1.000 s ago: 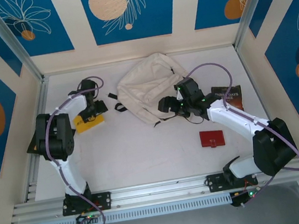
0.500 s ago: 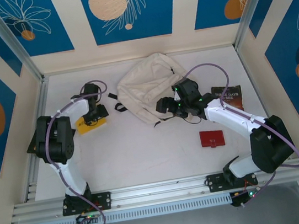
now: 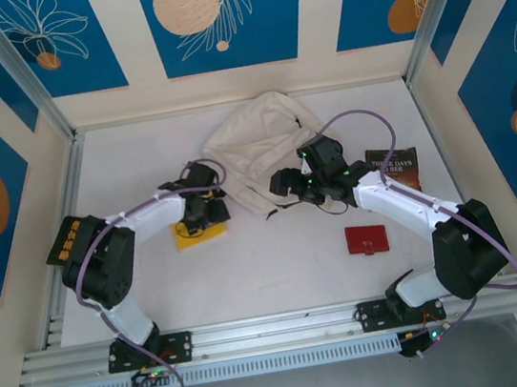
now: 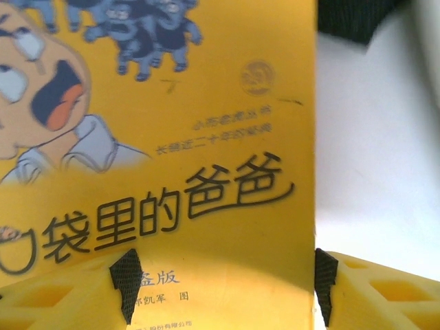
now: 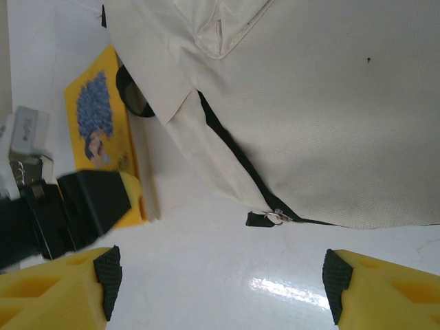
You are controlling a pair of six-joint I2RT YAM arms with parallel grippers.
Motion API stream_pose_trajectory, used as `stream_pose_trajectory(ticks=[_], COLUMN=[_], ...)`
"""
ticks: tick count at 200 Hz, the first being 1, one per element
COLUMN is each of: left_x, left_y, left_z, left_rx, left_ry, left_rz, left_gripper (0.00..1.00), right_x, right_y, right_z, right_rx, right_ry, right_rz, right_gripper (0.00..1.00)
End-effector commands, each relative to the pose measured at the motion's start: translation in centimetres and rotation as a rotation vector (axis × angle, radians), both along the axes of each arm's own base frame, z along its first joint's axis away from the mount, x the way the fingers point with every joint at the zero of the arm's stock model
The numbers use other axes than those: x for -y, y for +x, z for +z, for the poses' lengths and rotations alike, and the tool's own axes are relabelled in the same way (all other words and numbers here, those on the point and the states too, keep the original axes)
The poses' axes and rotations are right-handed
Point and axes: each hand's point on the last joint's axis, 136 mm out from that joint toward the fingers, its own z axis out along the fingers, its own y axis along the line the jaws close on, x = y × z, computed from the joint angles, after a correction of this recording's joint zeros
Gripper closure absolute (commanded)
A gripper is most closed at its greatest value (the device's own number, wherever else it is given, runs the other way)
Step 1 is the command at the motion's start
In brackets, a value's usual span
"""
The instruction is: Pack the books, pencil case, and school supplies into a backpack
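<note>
The left gripper (image 4: 223, 282), jaws spread apart over the glossy yellow book (image 4: 172, 137), is now lying beside the cream fabric backpack (image 5: 309, 103), having slid the book rightward across the white bench (image 3: 269, 269). From overhead, its arm is hiding much of the cover. The right gripper (image 5: 220, 289), jaws open, is hovering by the black zipper pull (image 5: 275, 217). The flat red pencil case (image 3: 366, 238) and the brown book (image 3: 394, 167) are lying to the right.

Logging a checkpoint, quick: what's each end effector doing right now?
Left end effector: open over the yellow book.
Right end effector: open, holding nothing.
</note>
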Motion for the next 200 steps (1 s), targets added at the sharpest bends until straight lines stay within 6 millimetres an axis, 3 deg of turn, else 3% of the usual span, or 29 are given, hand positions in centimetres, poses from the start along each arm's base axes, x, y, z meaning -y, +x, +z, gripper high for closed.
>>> stream_pose_trajectory(ticks=[1, 20, 36, 55, 69, 99, 120, 165, 200], left_x=[3.8, 5.2, 5.3, 3.9, 2.2, -2.5, -4.5, -5.9, -5.8], left_y=[-5.9, -5.3, -4.2, -3.0, -2.4, -2.2, -2.6, -3.9, -4.5], left_z=[-1.5, 0.8, 3.5, 6.0, 6.7, 6.1, 5.2, 2.8, 1.4], left_rx=[-0.214, -0.167, -0.100, -0.030, 0.001, 0.007, 0.004, -0.049, -0.075], left_ry=[-0.120, -0.177, -0.172, -0.125, -0.099, -0.105, -0.194, -0.303, -0.328], left_rz=[-0.020, -0.045, -0.076, -0.090, -0.065, 0.062, 0.130, 0.211, 0.231], left_gripper=[0.30, 0.28, 0.23, 0.15, 0.13, 0.10, 0.08, 0.10, 0.13], right_x=[0.2, 0.2, 0.0, -0.8, -2.0, -5.2, -7.2, -11.5, -13.1], right_y=[-0.2, -0.3, -0.4, -0.5, -0.6, -0.6, -0.3, 0.3, 0.0], right_z=[-0.7, -1.0, -1.1, -1.3, -1.6, -2.8, -4.3, -7.0, -9.0], right_rx=[-0.027, -0.036, -0.038, -0.033, -0.036, -0.055, -0.072, -0.123, -0.169], right_ry=[-0.019, -0.027, -0.031, -0.051, -0.071, -0.131, -0.193, -0.226, -0.248], right_rz=[-0.015, -0.011, 0.000, 0.037, 0.086, 0.192, 0.223, 0.302, 0.348], right_gripper=[0.21, 0.21, 0.22, 0.23, 0.24, 0.29, 0.33, 0.44, 0.46])
